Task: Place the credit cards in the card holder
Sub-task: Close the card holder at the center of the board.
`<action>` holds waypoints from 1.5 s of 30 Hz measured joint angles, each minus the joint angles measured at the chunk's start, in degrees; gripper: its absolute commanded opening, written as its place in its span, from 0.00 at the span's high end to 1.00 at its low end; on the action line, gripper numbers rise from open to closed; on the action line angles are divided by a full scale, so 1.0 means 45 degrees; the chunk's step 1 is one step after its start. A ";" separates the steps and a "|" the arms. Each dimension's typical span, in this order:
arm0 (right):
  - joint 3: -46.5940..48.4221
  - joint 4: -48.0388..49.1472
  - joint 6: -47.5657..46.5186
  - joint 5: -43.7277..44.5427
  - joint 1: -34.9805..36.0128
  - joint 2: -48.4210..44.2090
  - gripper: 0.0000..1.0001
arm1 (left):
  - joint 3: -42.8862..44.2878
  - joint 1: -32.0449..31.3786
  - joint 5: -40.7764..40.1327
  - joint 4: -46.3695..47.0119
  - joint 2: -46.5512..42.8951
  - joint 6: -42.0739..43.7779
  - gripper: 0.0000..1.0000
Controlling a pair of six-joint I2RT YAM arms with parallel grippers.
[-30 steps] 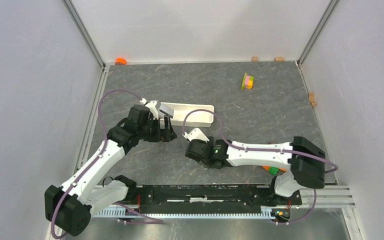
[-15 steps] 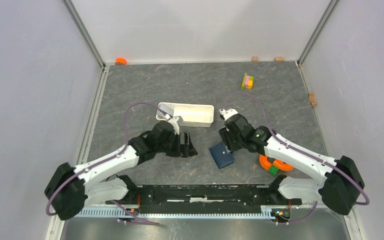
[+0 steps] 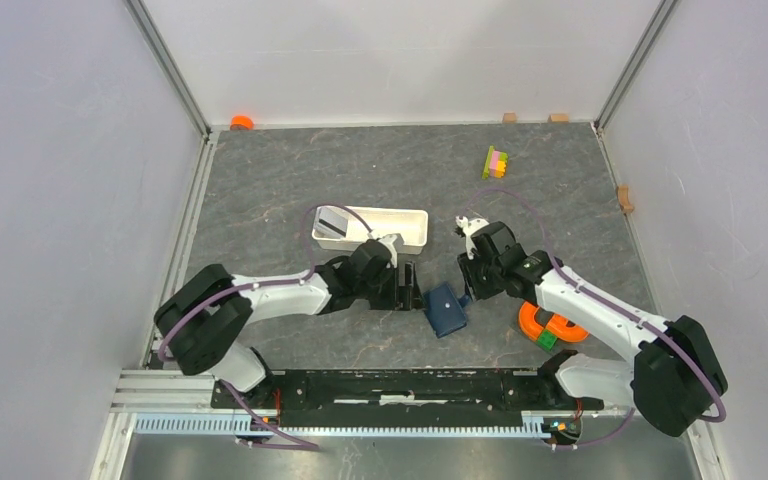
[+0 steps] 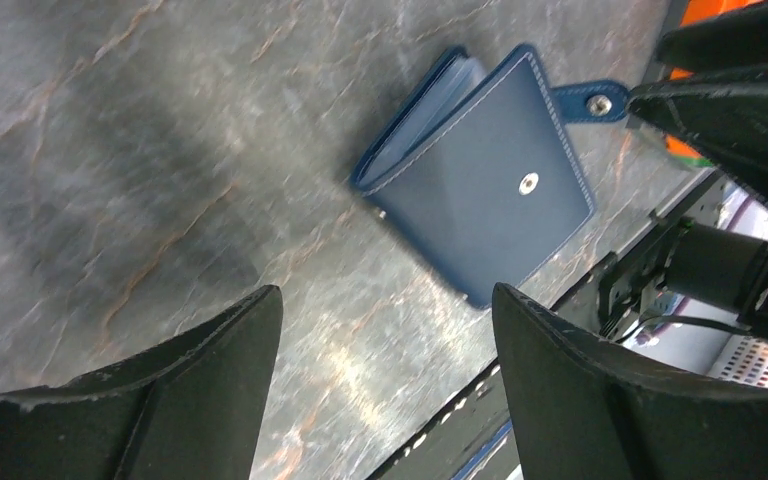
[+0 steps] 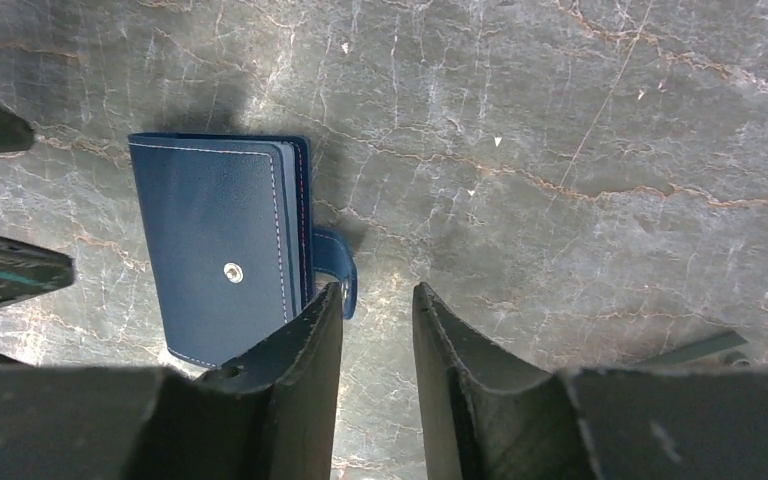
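Observation:
The card holder (image 3: 446,310) is a navy wallet lying folded on the table, its snap strap (image 5: 338,268) sticking out to one side. My left gripper (image 3: 410,285) hovers just left of it, open and empty; in the left wrist view the card holder (image 4: 480,180) lies beyond my left gripper (image 4: 385,295). My right gripper (image 3: 467,280) is at the wallet's right edge. In the right wrist view my right gripper (image 5: 377,292) has a narrow gap with bare table between its fingers, next to the strap. One grey credit card (image 3: 332,222) lies in the left end of the white tray.
The long white tray (image 3: 405,232) stands just behind the grippers. An orange and green object (image 3: 550,325) lies right of the wallet under the right arm. A yellow-pink-green block stack (image 3: 496,162) is at the back right. Small wooden blocks (image 3: 625,198) line the walls.
My left gripper swung from the tray's left end down to the wallet's left side. My right arm drew back rightward, uncovering the wallet, and its jaws narrowed.

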 measured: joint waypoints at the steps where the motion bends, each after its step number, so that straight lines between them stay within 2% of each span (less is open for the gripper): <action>1: -0.0044 0.0078 -0.0034 -0.0141 -0.0053 0.0000 0.66 | 0.0117 -0.0019 0.0029 0.0126 0.0185 -0.0044 0.18; 10: -0.0408 0.0486 -0.0189 -0.0991 -0.0311 0.0024 0.76 | 0.1015 -0.0379 0.0321 0.0942 0.1666 -0.0175 0.18; 15: -0.0563 0.0617 -0.0243 -0.1219 -0.0389 0.0024 0.86 | 0.1370 -0.0461 0.0330 0.1025 0.2055 -0.0189 0.20; 19: -0.0670 0.0680 -0.0287 -0.1394 -0.0442 0.0024 1.00 | 0.1744 -0.0559 0.0272 0.0884 0.2385 -0.0175 0.27; 24: -0.0714 0.0690 -0.0282 -0.1564 -0.0495 -0.0005 1.00 | 0.2414 -0.0782 -0.0053 0.0219 0.2871 -0.0053 0.41; 41: -0.2220 0.2200 0.0345 -0.2764 -0.0593 -0.0908 1.00 | 0.3978 -0.1302 -0.1316 -0.1719 0.3628 0.0690 0.42; 45: -0.2720 0.2822 0.0622 -0.3109 -0.0588 -0.0908 1.00 | 0.4211 -0.1311 -0.1642 -0.1783 0.3784 0.0869 0.46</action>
